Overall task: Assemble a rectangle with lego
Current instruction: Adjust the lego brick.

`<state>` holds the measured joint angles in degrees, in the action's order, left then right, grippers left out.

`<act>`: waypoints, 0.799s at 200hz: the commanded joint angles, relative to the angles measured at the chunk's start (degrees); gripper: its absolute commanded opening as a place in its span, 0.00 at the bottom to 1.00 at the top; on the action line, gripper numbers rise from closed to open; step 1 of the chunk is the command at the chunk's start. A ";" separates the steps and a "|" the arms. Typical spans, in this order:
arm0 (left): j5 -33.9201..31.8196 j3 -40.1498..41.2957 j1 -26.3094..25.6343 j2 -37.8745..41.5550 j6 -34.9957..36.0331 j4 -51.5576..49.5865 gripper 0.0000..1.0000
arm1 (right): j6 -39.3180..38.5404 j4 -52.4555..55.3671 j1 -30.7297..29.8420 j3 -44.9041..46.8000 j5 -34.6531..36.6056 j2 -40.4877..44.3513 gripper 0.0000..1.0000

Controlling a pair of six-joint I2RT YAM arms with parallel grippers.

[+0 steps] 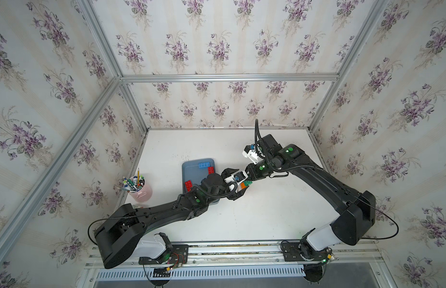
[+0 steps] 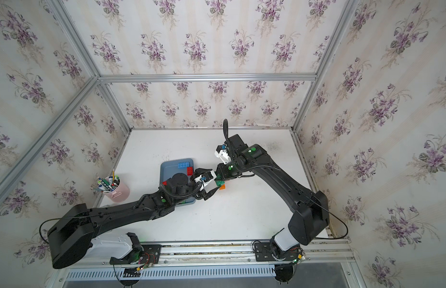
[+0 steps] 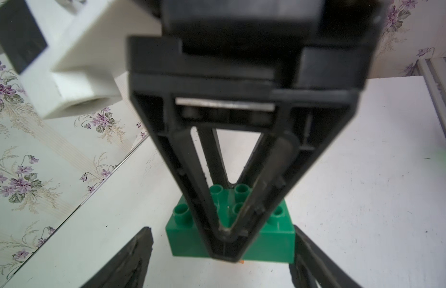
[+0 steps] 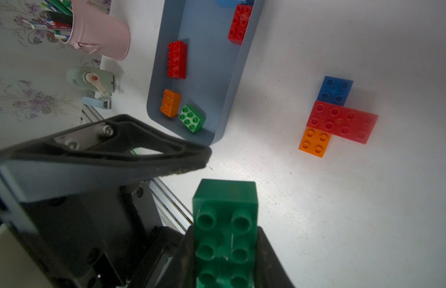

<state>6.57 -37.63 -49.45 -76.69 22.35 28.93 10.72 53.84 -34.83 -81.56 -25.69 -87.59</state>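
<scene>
The tray (image 4: pixel 209 62) is blue-grey. Seen in a top view, it holds a light blue brick (image 1: pixel 204 164) at twelve o'clock, a red brick (image 1: pixel 211 170) at one o'clock and a long red brick (image 4: pixel 177 59) at nine o'clock. It also holds an orange brick (image 4: pixel 170 102) and a bright green brick (image 4: pixel 192 118).

On the white table (image 4: pixel 341 199), a red table brick (image 4: pixel 342 122) lies between a blue square brick (image 4: pixel 335 91) and an orange square brick (image 4: pixel 314 142). The raised dark green brick (image 4: pixel 225 224) is plain.

A pink cup (image 1: pixel 142 193) of many-coloured pens (image 1: pixel 133 182) stands at nine o'clock from the tray. The robot arms (image 1: pixel 316 179) are black with green dots. The wallpaper (image 1: pixel 217 47) is cream-striped with purple violets, and the frame (image 1: pixel 229 77) is silver.
</scene>
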 commanded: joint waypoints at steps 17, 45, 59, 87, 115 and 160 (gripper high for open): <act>1.99 -0.23 0.08 0.68 -0.71 1.30 0.86 | -1.98 0.41 0.07 -0.50 1.24 0.39 0.23; 3.59 -1.85 0.30 5.39 -0.06 -8.60 0.90 | -6.48 -1.61 0.03 0.81 8.26 0.10 0.20; 5.46 -1.68 1.53 8.99 0.11 -14.11 0.92 | -9.31 -5.59 -0.05 2.92 7.36 0.71 0.20; 20.99 -2.68 8.03 16.36 -1.03 -27.07 0.96 | -15.07 -9.69 -0.22 3.83 3.85 0.15 0.18; 34.33 -4.73 12.25 20.51 -0.39 -37.33 1.00 | -20.69 -6.99 -0.59 0.99 2.39 -2.30 0.17; 36.59 -4.78 13.68 20.57 2.12 -37.82 0.99 | -45.23 -9.23 -5.70 7.80 0.32 4.55 0.08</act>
<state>38.44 -41.58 -36.01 -55.90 22.02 -6.02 -16.12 45.21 -37.45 -76.90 -24.73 -87.11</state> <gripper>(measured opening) 0.997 0.301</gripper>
